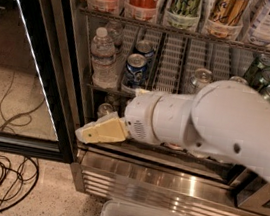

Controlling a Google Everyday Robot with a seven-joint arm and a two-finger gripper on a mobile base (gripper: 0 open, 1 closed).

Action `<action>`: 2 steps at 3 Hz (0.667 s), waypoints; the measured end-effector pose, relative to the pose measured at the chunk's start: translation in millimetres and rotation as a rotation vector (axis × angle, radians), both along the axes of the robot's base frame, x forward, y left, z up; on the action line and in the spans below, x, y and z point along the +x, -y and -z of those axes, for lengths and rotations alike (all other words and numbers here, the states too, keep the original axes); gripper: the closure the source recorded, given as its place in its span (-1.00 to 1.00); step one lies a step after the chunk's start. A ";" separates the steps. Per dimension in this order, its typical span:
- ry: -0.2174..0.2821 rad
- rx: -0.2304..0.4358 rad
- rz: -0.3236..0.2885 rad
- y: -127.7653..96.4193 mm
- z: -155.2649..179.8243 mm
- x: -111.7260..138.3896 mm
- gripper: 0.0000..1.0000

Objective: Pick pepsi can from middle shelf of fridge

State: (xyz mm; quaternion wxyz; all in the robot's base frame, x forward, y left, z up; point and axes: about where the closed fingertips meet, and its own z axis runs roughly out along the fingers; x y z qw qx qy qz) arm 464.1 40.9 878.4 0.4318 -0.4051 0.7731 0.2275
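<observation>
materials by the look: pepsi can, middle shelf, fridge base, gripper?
pepsi can: likely aluminium, glossy blue print, bright silver top. middle shelf: grey metal wire, white gridded plastic dividers. fridge base: ribbed stainless, brushed sheen. gripper, low left below the can: matte tan, probably plastic.

Glossy metal pepsi can point(136, 71); matt plastic gripper point(90, 132) below.

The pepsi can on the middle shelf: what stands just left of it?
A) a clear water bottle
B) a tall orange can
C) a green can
A: a clear water bottle stands left of the pepsi can; the hand is lower, near the base of the fridge.
</observation>
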 end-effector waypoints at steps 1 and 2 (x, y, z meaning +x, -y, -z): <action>0.000 0.054 0.071 -34.3 13.8 -2.6 -1.00; 0.045 0.007 0.176 -35.2 30.3 -7.4 -1.00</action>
